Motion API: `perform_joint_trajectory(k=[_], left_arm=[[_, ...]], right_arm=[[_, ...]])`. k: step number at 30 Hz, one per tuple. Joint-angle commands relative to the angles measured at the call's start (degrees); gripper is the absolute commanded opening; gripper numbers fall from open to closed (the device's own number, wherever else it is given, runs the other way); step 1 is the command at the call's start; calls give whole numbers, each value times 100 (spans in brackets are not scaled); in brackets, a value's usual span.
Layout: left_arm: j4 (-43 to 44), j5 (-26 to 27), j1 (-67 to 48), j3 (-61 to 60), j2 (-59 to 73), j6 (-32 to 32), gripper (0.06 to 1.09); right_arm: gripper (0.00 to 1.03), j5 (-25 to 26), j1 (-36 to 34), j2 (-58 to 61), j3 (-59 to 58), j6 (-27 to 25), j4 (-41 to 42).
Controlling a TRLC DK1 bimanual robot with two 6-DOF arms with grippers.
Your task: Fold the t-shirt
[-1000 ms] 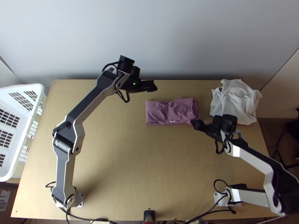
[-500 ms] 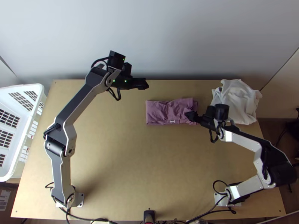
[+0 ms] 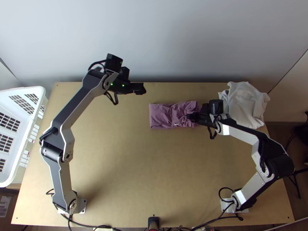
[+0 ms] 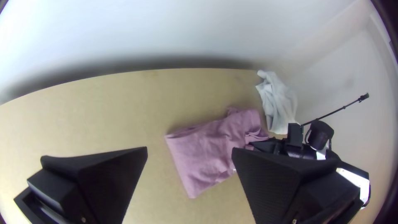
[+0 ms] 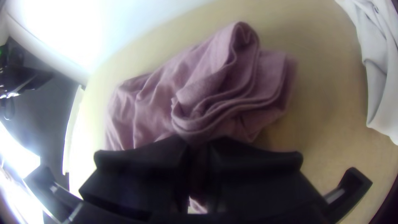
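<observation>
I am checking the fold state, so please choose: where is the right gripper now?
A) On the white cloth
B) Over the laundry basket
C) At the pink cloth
C: the fingertips of the right gripper are closed on the pink cloth's layered end.

Top view's softly lit, shadow low on the wall [image 3: 169, 50]. Wrist views are fisheye-warped, and the right one's got blown-out glare.

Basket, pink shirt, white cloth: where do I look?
Basket [image 3: 27, 125], top view: right-hand rim.
Pink shirt [image 3: 163, 115], top view: left part of the folded bundle.
White cloth [image 4: 278, 103], left wrist view: its rumpled middle.
</observation>
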Motion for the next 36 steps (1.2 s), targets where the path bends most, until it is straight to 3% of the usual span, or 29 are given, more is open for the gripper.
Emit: perform_joint_trajectory(k=[1,11,15,26,36], left_arm=[[-96,5,225,-195,-104,129,104],[-122,22,409,-784,-535,164,104],[-78,22,409,-1074,-887,164,104],[-61,40,541,-1372,-1326,138,104],[27,40,576,-1434,-1335,-29,104]], right_arm=[[3,151,-44,-188,215,-172,-253],[3,397,-255,-1050,716,-436,-350],[3,423,-299,-1076,1120,-919,-904],[3,423,-1196,-1111,1937,-1517,-1185],[3,502,-1960,-180,4003,-1746,-1545]])
